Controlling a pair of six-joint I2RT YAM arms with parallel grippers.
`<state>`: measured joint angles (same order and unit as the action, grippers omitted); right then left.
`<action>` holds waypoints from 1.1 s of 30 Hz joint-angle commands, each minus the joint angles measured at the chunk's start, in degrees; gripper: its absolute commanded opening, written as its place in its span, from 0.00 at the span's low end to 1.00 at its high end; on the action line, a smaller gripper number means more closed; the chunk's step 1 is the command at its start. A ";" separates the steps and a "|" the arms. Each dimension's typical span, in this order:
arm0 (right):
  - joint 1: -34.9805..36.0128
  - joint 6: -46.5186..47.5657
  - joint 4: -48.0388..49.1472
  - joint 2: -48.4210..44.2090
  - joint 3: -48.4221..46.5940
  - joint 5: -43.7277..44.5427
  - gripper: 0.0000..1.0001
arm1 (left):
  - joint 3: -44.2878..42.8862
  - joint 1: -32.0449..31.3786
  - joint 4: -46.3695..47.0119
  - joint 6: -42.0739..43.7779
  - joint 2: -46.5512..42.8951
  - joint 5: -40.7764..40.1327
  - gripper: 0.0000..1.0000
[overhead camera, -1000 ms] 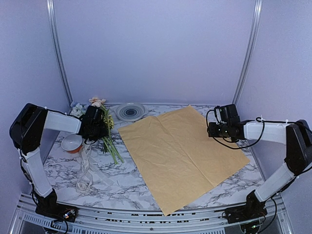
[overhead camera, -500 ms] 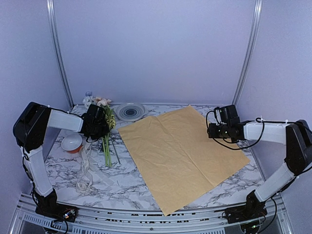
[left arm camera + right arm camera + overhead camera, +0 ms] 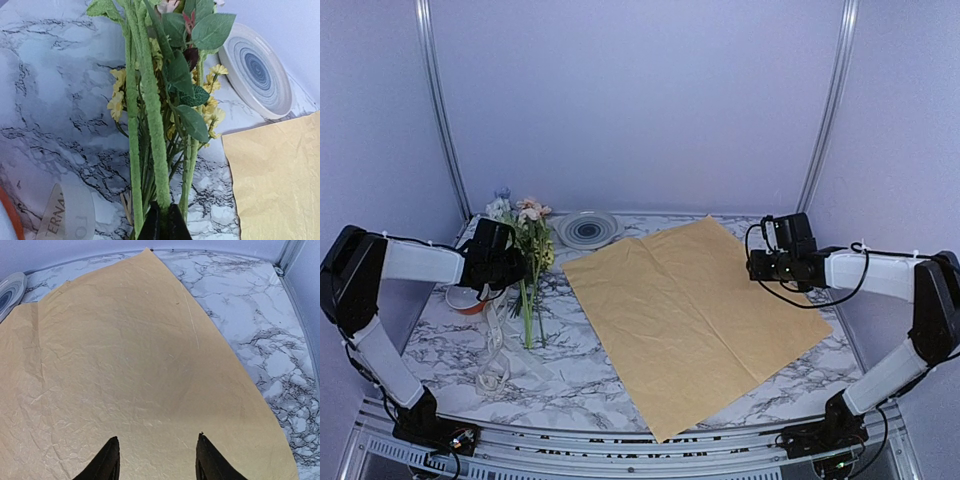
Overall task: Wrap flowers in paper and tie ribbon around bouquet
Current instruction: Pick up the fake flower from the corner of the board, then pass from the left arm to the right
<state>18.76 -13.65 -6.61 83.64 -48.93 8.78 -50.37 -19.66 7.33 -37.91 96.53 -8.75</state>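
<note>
**Left has one flower, paper still bare**

Left gripper (image 3: 162,226) jaws are clenched on one stem of the small bunch of green-stemmed flowers with yellow, pink and pale blue blossoms (image 3: 528,262). The rest lies on the table left of the large crinkly orange paper sheet (image 3: 690,310), stems pointing down beside the cream-white ribbon (image 3: 496,352). I can't tell if the held stem's tip clears the table.

Handling: light, floppy, easily crushed. Mid-stem is the right hold, off the blossoms.

Versus a second ago: the bunch lay slanted on the marble with the jaws parted. Now one stem is gripped and the rest still lies on the marble. Right gripper (image 3: 157,458) is unchanged, jaws apart and empty over the paper.
</note>
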 commanded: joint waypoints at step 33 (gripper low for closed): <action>25.28 -14.45 35.54 23.06 -30.61 -47.88 0.83 | 15.06 -28.60 55.37 15.63 -13.59 13.88 0.00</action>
<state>43.70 -23.24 21.32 104.51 -75.57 -37.71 -33.78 -46.83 57.06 -23.66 81.06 2.63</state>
